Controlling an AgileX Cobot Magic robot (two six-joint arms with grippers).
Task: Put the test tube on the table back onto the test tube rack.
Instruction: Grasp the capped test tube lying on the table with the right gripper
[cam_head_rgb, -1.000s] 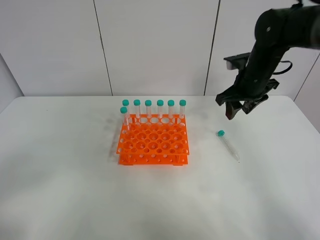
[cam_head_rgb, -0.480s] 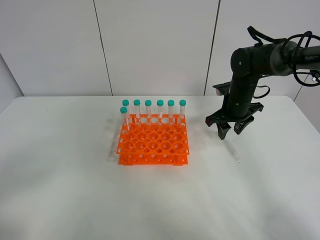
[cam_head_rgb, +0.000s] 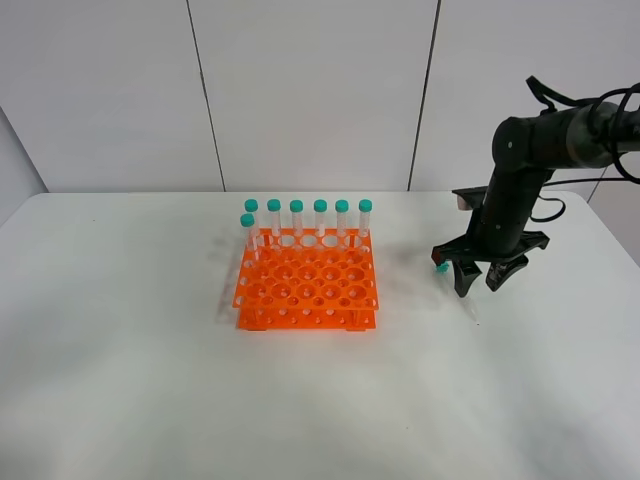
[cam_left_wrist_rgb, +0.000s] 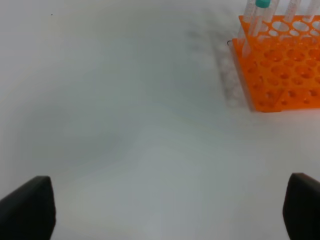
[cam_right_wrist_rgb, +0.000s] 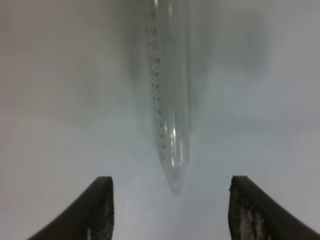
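Counting first: one orange test tube rack (cam_head_rgb: 305, 285), seven capped tubes (cam_head_rgb: 297, 208) standing in it, one loose test tube (cam_head_rgb: 441, 267) on the white tabletop (cam_head_rgb: 150, 380), and two claws. Six of the standing tubes fill the rack's far row. The seventh stands one row nearer, at the row's 9 o'clock end.

The loose test tube is slim and clear with a teal-green screw cap. The right wrist view shows its wall (cam_right_wrist_rgb: 167, 100) carrying a column of fine printed marks and narrowing to a rounded conical tip.

In the high view the tube lies flat at about 3 o'clock from the rack, well apart from it. Only the cap shows plainly there, peeking out at about 10 o'clock from the right claw (cam_head_rgb: 478, 288), whose black body hides part of the tube.

That claw (cam_right_wrist_rgb: 172, 210) points down close over the tabletop with its jaws spread wide and grips nothing. The tube's tip lies between the two fingers, with bare tabletop showing on either side and neither finger touching it.

The left claw (cam_left_wrist_rgb: 165, 210) is fully spread and empty. It hangs over bare tabletop, and the rack (cam_left_wrist_rgb: 280, 75) is in its view with a teal cap showing at the corner.
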